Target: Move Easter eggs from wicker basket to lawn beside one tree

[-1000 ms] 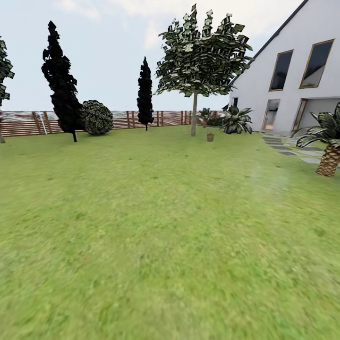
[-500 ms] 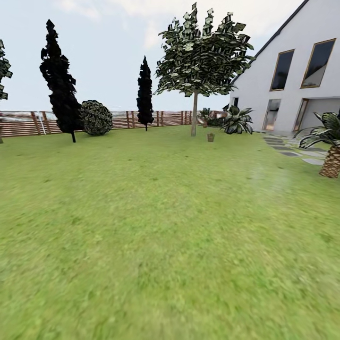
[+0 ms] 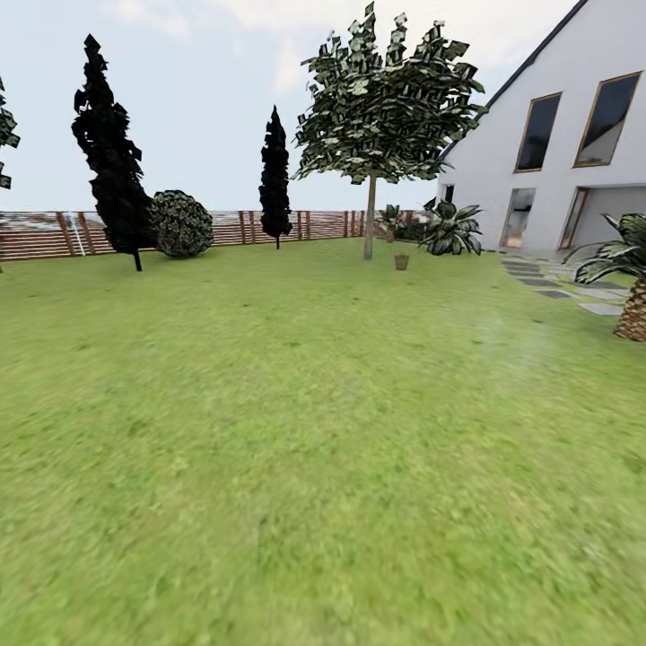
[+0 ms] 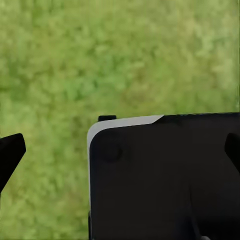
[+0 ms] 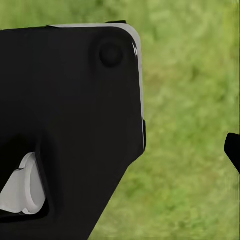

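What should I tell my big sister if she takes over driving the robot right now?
Left gripper: fingertips wide apart, nothing between them. Right gripper: one fingertip shows in the right wrist view, so state unclear.
The wicker basket stands far off on the lawn, close to the tree with the pale trunk. It is too small to tell whether eggs are in it.
Done: no egg picked up that can be seen.
Left: drive to the basket, take out the eggs, lay all three beside one tree.

Lawn (image 3: pixel 296 431) under me looks matt, mottled, rough grass. My fingers (image 4: pixel 10 155) look matt black plastic. Fence (image 3: pixel 269 226) is brown slatted wood; house wall (image 3: pixel 489 170) smooth white.
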You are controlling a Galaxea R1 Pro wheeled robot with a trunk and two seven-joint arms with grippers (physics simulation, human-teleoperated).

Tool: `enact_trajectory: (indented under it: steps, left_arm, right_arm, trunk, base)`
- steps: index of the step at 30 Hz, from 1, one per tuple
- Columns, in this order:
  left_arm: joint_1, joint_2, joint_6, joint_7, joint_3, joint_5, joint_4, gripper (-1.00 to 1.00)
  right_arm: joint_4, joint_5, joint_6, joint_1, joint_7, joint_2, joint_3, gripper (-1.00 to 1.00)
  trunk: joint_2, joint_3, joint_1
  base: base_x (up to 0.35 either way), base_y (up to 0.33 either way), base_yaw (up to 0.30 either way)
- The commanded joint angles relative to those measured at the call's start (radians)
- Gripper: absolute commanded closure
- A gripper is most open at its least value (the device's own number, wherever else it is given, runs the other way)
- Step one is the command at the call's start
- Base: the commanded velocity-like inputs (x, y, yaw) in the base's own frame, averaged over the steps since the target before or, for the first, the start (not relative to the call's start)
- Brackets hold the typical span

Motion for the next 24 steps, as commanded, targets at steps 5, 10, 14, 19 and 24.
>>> enact_trajectory:
  steps: [5, 10, 14, 19, 24]
  left_arm:
    - [0.000, 0.001, -0.003, 0.000, -0.002, -0.001, 0.001, -1.00]
    - [0.000, 0.001, -0.003, 0.000, -0.002, -0.001, 0.001, -1.00]
    - [0.000, 0.000, -0.003, -0.001, -0.002, -0.001, 0.001, -1.00]
    - [0.000, 0.000, -0.003, 0.000, -0.002, -0.001, 0.001, -1.00]
    - [0.000, 0.000, -0.003, 0.000, -0.002, -0.001, 0.001, -1.00]
  right_arm:
    - [0.001, 0.001, -0.004, 0.000, 0.000, 0.000, -0.008, -1.00]
    - [0.001, 0.001, -0.004, 0.000, 0.000, 0.000, -0.008, -1.00]
    - [0.001, 0.001, -0.004, 0.000, 0.000, 0.000, -0.007, -1.00]
    - [0.001, 0.001, -0.004, 0.000, 0.000, 0.000, -0.007, -1.00]
    - [0.001, 0.001, -0.004, 0.000, 0.000, 0.000, -0.007, -1.00]
  trunk:
    - [0.000, 0.000, 0.001]
    - [0.000, 0.000, 0.001]
    - [0.000, 0.000, 0.001]
    - [0.000, 0.000, 0.001]
    - [0.000, 0.000, 0.001]
  base:
    - [0.262, 0.000, 0.000]
    - [0.262, 0.000, 0.000]
    - [0.262, 0.000, 0.000]
    - [0.262, 0.000, 0.000]
    - [0.262, 0.000, 0.000]
